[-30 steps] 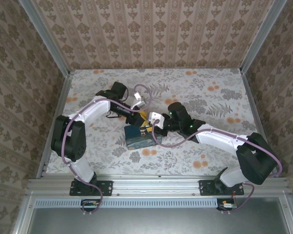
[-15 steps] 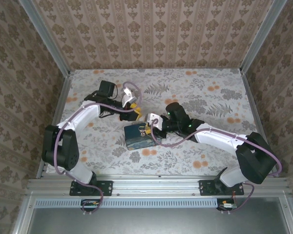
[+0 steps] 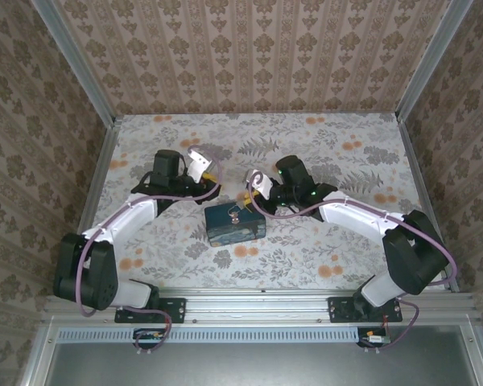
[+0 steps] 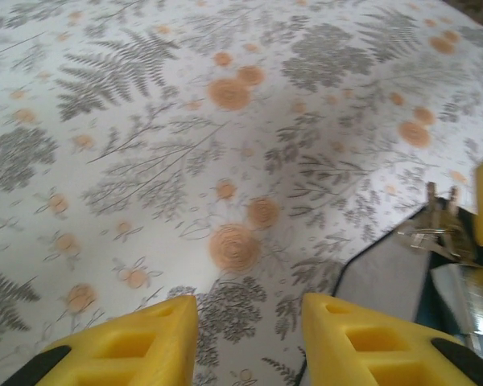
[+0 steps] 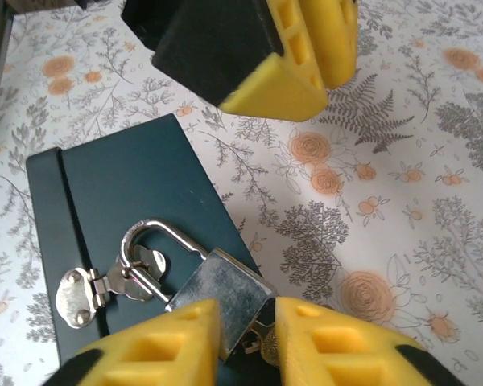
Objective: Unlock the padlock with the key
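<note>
In the right wrist view the yellow fingers (image 5: 165, 342) of the right tool (image 5: 247, 318) hide the lower end of the padlock (image 5: 221, 289), and of the key (image 5: 265, 347) just a small brass bit shows between them. The left wrist view is blurred; its right edge cuts the tin (image 4: 382, 277).

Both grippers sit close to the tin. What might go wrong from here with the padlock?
1. The padlock has its shackle through the hasp of the blue tin, so a tug by the right gripper may drag the tin.
2. The left gripper hangs near the right one, so the arms may collide.
3. The key is hard to make out, so a grab may miss it.
</note>
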`<act>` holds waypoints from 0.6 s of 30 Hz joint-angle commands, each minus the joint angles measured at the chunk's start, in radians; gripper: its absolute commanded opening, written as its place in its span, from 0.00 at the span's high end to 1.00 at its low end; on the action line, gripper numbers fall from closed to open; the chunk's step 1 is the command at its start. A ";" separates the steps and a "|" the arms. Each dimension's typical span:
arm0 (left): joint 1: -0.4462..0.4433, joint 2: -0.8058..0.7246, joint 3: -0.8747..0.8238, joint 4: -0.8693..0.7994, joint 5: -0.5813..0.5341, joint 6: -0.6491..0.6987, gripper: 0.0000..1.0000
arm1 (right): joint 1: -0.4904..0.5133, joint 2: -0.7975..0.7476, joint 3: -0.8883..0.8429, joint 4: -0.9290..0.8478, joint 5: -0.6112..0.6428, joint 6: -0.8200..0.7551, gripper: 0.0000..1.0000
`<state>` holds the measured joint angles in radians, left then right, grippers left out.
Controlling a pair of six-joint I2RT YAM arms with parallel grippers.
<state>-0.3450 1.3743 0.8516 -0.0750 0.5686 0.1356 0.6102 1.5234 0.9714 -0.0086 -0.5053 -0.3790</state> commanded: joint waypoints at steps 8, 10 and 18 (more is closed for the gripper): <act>-0.010 -0.064 0.016 -0.098 -0.172 -0.244 0.58 | -0.032 -0.059 0.138 -0.277 -0.158 -0.244 0.52; -0.022 -0.067 0.023 -0.149 -0.183 -0.259 0.58 | -0.046 -0.040 0.171 -0.330 -0.195 -0.322 0.51; -0.066 -0.117 0.023 -0.303 -0.221 -0.342 0.58 | -0.066 0.054 0.267 -0.407 -0.241 -0.446 0.48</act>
<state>-0.4061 1.3041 0.8539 -0.2836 0.3649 -0.1585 0.5453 1.5352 1.1961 -0.3321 -0.6876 -0.7361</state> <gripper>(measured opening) 0.417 0.517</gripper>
